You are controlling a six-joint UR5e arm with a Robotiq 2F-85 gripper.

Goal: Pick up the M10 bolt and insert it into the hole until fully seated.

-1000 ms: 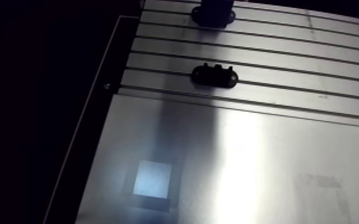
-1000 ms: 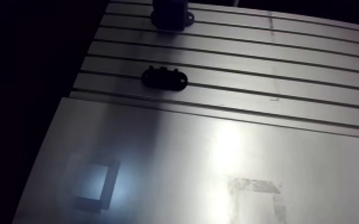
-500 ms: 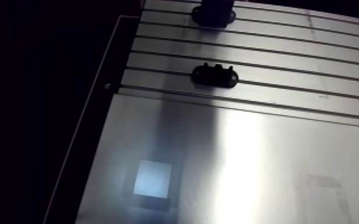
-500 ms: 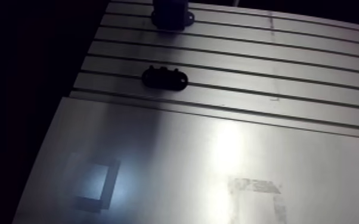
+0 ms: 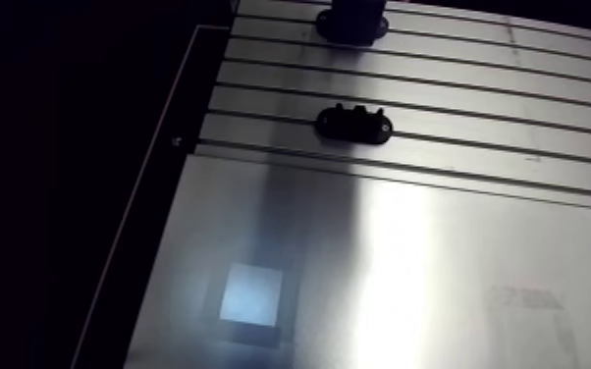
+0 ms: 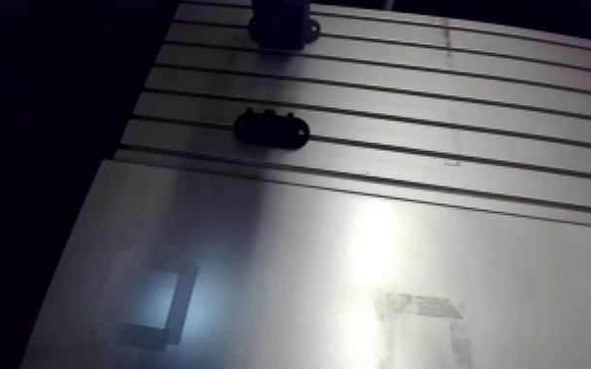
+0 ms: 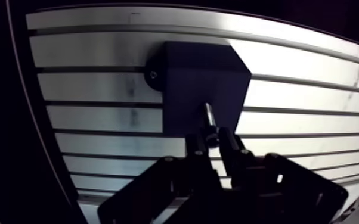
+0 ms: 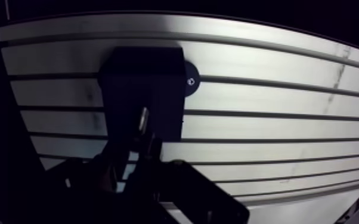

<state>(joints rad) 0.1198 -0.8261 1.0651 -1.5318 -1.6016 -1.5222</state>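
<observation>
The gripper (image 7: 212, 140) squeezes the bolt (image 7: 209, 119) tight between its two fingers, pointing it at the black block (image 7: 188, 71) so it can go in

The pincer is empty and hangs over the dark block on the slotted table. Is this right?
Not empty: the wrist view shows the pincer shut on a bolt. The rest holds: it hangs over the dark block on the slotted table.
</observation>
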